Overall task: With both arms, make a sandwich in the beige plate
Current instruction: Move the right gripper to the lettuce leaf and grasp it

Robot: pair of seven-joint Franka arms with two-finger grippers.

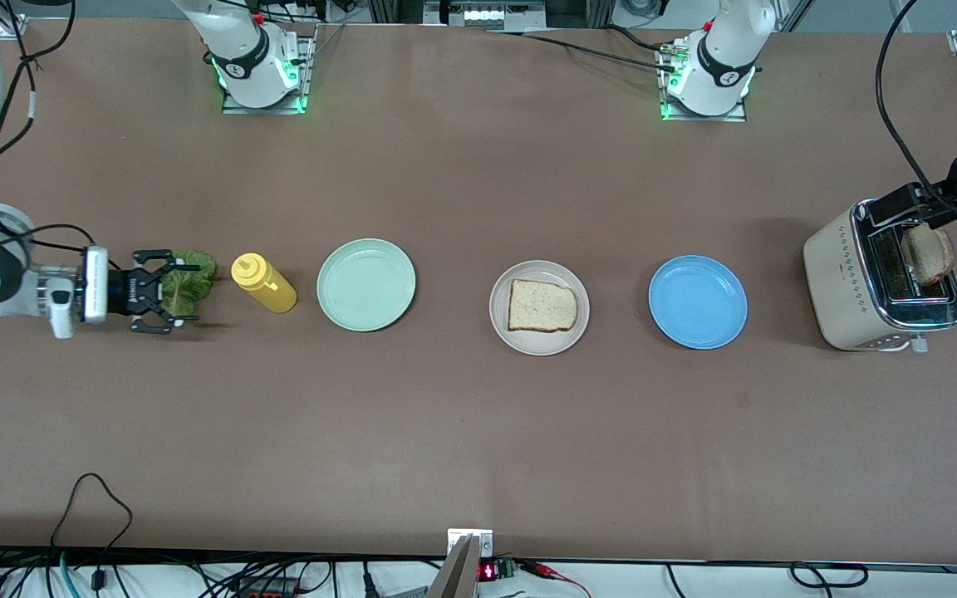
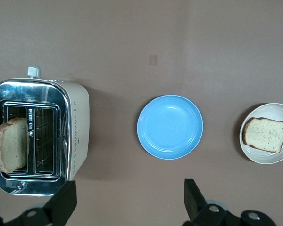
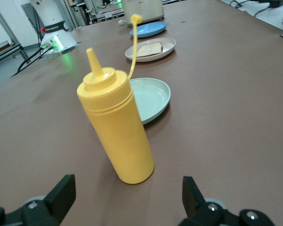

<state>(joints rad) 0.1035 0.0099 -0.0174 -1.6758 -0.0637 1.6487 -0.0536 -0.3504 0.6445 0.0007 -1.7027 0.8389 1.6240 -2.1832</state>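
Note:
The beige plate (image 1: 539, 336) stands mid-table with one slice of bread (image 1: 542, 306) lying in it; both also show in the left wrist view, plate (image 2: 254, 153) and bread (image 2: 266, 135). A second slice (image 1: 928, 254) sticks up from a slot of the toaster (image 1: 852, 286), also seen in the left wrist view (image 2: 10, 150). My left gripper (image 1: 931, 218) hangs open and empty above the toaster (image 2: 129, 202). A green lettuce leaf (image 1: 198, 272) lies at the right arm's end of the table. My right gripper (image 1: 173, 292) is low over it, open (image 3: 127, 200).
A yellow squeeze bottle (image 1: 262, 283) stands beside the lettuce, close ahead of the right gripper (image 3: 115, 136). A mint-green plate (image 1: 366, 284) lies between the bottle and the beige plate. A blue plate (image 1: 697, 301) lies between the beige plate and the toaster.

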